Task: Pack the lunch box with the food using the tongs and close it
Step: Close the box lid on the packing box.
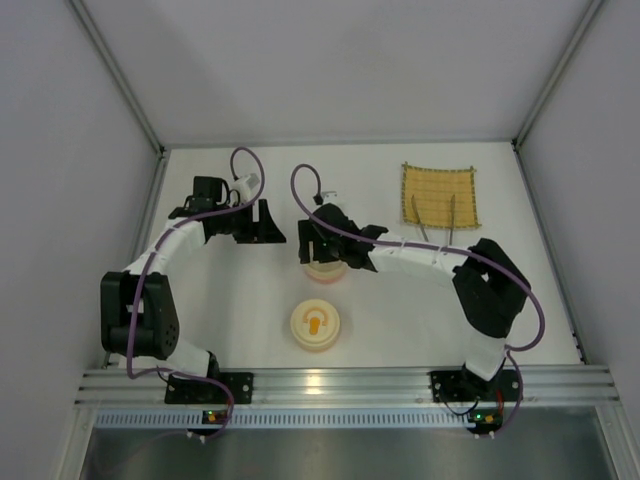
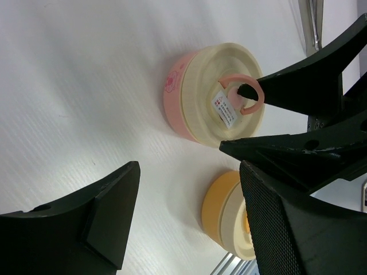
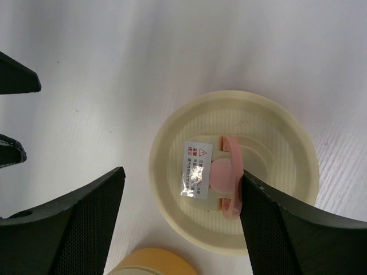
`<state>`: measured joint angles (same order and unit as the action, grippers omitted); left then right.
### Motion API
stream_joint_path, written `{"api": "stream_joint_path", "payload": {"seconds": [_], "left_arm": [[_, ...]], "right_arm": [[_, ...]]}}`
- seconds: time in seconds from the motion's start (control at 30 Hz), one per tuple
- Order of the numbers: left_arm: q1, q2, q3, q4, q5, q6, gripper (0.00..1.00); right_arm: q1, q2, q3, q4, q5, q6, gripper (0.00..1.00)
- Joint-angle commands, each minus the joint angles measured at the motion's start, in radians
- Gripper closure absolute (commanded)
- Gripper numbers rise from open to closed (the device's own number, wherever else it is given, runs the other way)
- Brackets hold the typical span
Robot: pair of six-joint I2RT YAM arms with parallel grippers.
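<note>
The lunch box shows as two parts. A pink bowl (image 1: 325, 270) carries the cream top (image 3: 235, 169), whose pink handle (image 3: 229, 177) stands up. A pale yellow bowl (image 1: 315, 325) nearer the arms has a cream lid with an orange handle (image 1: 316, 322). My right gripper (image 1: 318, 245) hovers over the pink bowl, open (image 3: 178, 223); one finger (image 3: 287, 229) is right beside the pink handle and holds nothing. My left gripper (image 1: 262, 228) stands open to the left of the bowls, empty (image 2: 189, 223). The silver tongs (image 1: 440, 215) lie on the mat.
The yellow woven mat (image 1: 440, 195) lies at the back right. Grey walls enclose the white table on three sides. An aluminium rail (image 1: 340, 380) runs along the near edge. In the left wrist view the right gripper's fingers (image 2: 304, 86) reach over the cream top (image 2: 212, 94).
</note>
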<state>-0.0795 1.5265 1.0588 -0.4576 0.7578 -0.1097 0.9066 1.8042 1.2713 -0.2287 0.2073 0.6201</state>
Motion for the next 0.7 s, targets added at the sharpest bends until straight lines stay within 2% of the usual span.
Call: {"api": "stream_joint_path", "payload": {"seconds": [0.0, 0.43, 0.67], "left_arm": [[0.003, -0.040, 0.032, -0.006, 0.038, 0.007, 0.25], [0.003, -0.040, 0.023, -0.006, 0.069, 0.011, 0.26], [0.003, -0.029, 0.029, 0.000, 0.116, 0.004, 0.26]], "right_arm": [[-0.017, -0.057, -0.049, -0.040, -0.046, -0.025, 0.24], [-0.130, -0.058, -0.141, 0.118, -0.249, -0.022, 0.23], [-0.215, -0.126, -0.202, 0.175, -0.316, -0.033, 0.23]]}}
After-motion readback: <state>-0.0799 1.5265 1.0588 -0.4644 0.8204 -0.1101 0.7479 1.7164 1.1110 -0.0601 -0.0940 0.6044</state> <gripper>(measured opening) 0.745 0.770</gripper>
